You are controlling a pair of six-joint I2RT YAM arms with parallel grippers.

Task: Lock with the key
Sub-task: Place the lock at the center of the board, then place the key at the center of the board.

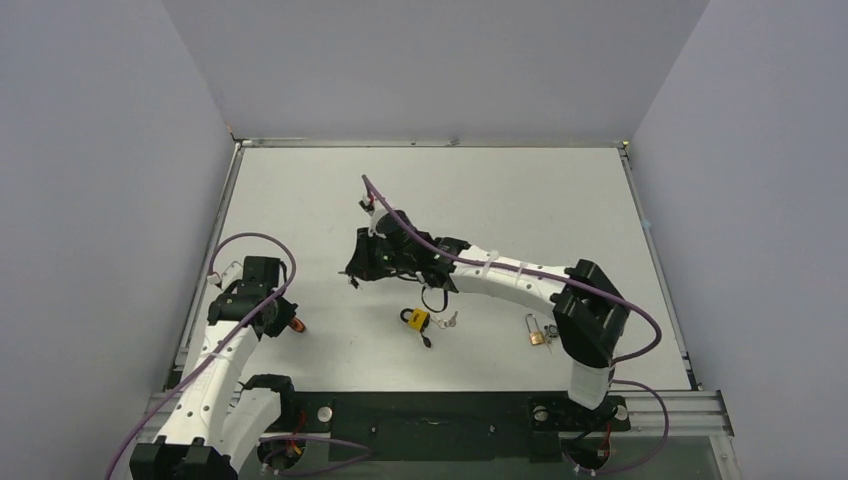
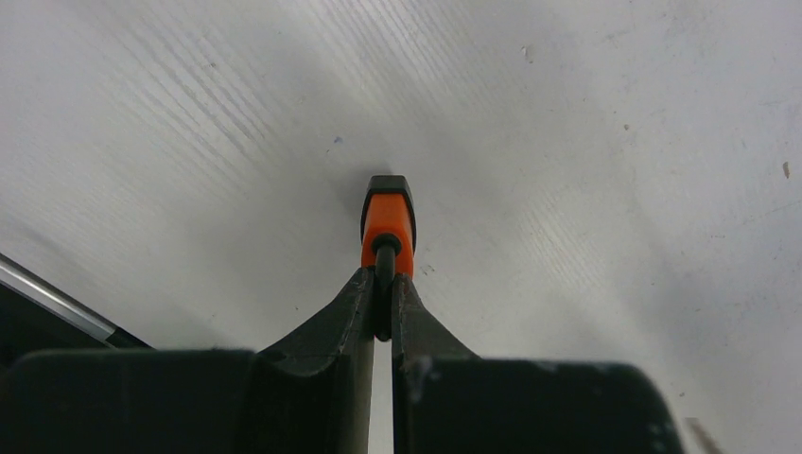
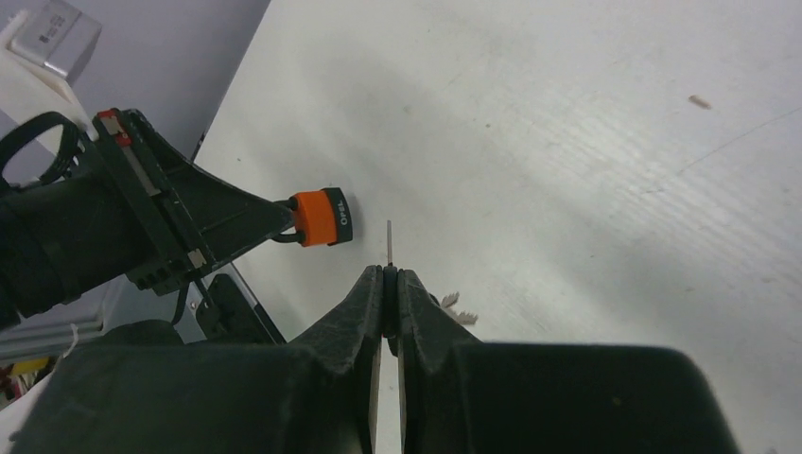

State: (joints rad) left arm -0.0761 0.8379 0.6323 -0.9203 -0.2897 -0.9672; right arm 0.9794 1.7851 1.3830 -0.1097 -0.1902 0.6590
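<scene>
item: orange padlock [image 3: 322,217], pinched in left gripper [image 2: 383,276], left side of table [image 1: 560,200]. right gripper [image 3: 389,276] fingers pressed on key [image 3: 389,235], near lock, not touching. risk i judge: thin blade twists or misses keyway if misaligned

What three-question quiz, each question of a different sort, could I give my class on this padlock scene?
1. Multiple choice: the left gripper is shut on a padlock of which colour? A orange; B yellow; C blue.
2. True or false: the right gripper is wide open.
3. Count: in the top view, how many padlocks lie on the table?
Key: 1 A, the orange padlock. 2 False: it is shut on a key. 3 Two: the yellow padlock and the brass padlock.
</scene>
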